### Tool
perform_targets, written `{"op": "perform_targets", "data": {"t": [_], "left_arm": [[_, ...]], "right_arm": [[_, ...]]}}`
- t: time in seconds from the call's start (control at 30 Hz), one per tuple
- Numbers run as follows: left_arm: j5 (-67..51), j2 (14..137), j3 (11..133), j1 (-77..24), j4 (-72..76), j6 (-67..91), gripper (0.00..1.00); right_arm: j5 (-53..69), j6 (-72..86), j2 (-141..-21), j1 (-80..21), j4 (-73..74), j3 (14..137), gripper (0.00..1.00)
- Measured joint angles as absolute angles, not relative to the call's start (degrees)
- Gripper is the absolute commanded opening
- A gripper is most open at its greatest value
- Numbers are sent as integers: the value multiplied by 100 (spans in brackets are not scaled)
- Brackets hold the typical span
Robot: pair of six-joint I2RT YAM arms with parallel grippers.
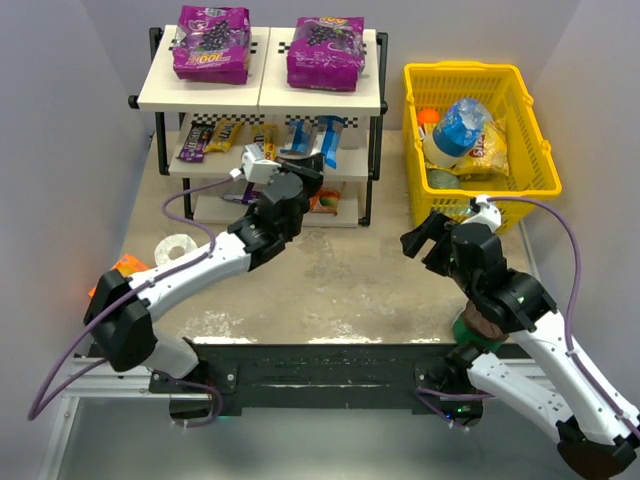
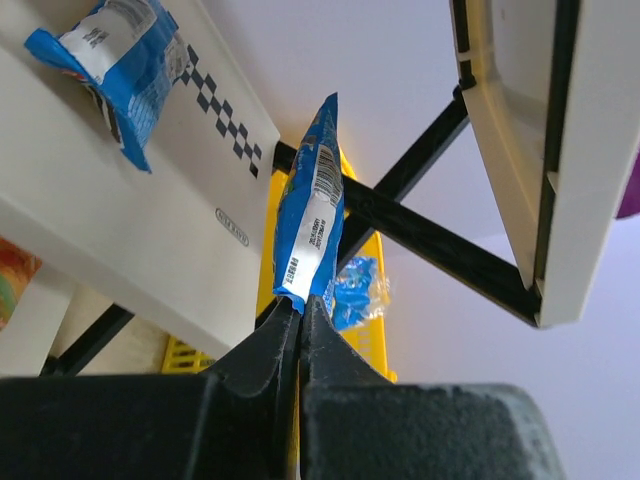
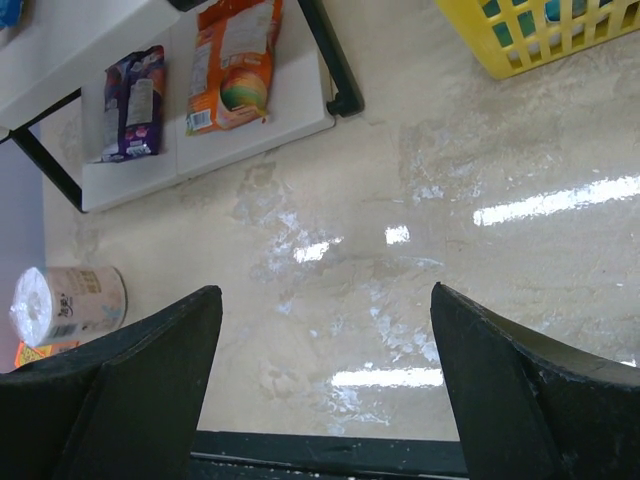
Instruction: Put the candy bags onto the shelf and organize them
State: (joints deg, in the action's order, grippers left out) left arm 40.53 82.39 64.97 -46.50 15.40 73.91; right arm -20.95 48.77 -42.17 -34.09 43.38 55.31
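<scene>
— What does the left wrist camera add?
— The left gripper (image 2: 300, 305) is clamped on a blue candy bag's (image 2: 312, 205) barcoded edge, beside the shelf (image 2: 130, 220).
— And the right?
— The right gripper (image 3: 325, 295) is spread and empty; its camera shows a dark-purple bag (image 3: 130, 105) and an orange bag (image 3: 235, 65) on the bottom tier, with a white roll (image 3: 65, 305) nearby.

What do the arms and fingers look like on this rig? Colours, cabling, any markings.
Left arm and right arm match: white link shells, black joint housings and black wrists. A purple cable runs loose along each. Fingers are matte black, broad wedges narrowing to thin tips. No markings readable.
</scene>
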Motion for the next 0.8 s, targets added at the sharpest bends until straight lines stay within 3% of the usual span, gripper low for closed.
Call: {"op": "perform_targets", "data": {"t": [0.6,0.8], "left_arm": [[4818,10108,7953,-4630,1184,7693,0],[4906,10324,7985,-4626,1105,7701,15]], "right_arm": [[-2307,4731,-4189,-3409,4386,5461,92],[-2311,4709,-4215,-3409,4390,5391,93]]}}
